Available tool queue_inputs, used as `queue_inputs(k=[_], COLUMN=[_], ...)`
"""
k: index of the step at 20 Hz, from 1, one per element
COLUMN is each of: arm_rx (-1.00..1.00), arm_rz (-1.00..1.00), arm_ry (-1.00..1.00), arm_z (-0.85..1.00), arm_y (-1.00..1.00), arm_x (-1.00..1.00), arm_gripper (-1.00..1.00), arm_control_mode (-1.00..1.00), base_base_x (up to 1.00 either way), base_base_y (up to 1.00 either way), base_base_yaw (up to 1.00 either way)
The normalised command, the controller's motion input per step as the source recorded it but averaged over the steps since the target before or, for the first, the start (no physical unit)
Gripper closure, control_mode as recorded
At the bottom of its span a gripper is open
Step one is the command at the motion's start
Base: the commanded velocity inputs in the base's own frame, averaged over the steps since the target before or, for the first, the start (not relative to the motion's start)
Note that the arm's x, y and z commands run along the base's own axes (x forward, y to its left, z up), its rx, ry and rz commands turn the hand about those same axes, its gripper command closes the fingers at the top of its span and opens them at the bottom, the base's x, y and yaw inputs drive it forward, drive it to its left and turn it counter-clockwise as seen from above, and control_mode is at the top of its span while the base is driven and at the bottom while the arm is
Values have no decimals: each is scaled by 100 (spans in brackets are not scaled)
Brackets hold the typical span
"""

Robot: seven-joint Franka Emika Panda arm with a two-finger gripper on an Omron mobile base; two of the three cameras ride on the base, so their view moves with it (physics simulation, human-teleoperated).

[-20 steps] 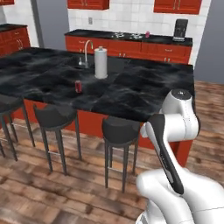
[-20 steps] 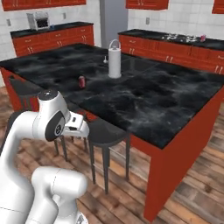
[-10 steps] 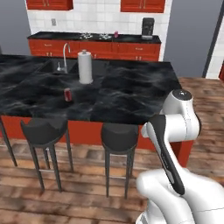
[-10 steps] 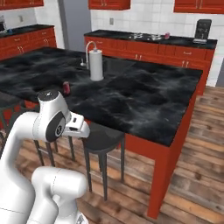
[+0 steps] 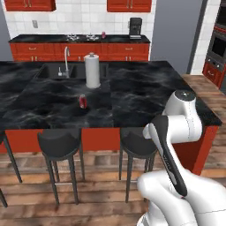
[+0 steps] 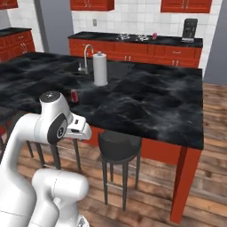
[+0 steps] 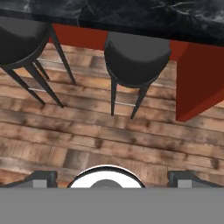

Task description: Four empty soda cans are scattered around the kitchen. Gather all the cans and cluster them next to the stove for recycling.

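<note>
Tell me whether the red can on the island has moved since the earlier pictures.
No. The red can stands at the same spot beside the paper-towel roll and sink. The whole picture shifted because the base drove, not the can.

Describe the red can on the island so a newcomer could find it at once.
Start at the big black marbled island countertop with the dark sink sunk into it. In front of the sink stands a tall white paper-towel roll; nearer the stools from that roll is the small red soda can with a silver top, upright and alone, far shorter than the roll.
</note>
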Motion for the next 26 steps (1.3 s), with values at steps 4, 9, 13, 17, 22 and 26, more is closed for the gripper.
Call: queue_inputs(k=[4, 9, 13, 17, 22, 26], arm_rx=[0, 0, 0, 0, 0, 0], arm_rz=[0, 0, 0, 0, 0, 0], arm_ry=[0, 0, 0, 0, 0, 0], arm_z=[0, 0, 0, 0, 0, 0], arm_y=[0, 0, 0, 0, 0, 0], arm_x=[0, 0, 0, 0, 0, 0], arm_gripper=[-100, -100, -100, -100, -100, -100], arm_control_mode=[100, 100, 100, 100, 100, 100], base_base_x=[6, 15, 17, 29, 37, 43], base_base_y=[74, 62, 62, 62, 59, 53], base_base_yaw=[-27, -22, -16, -15, -16, -15])
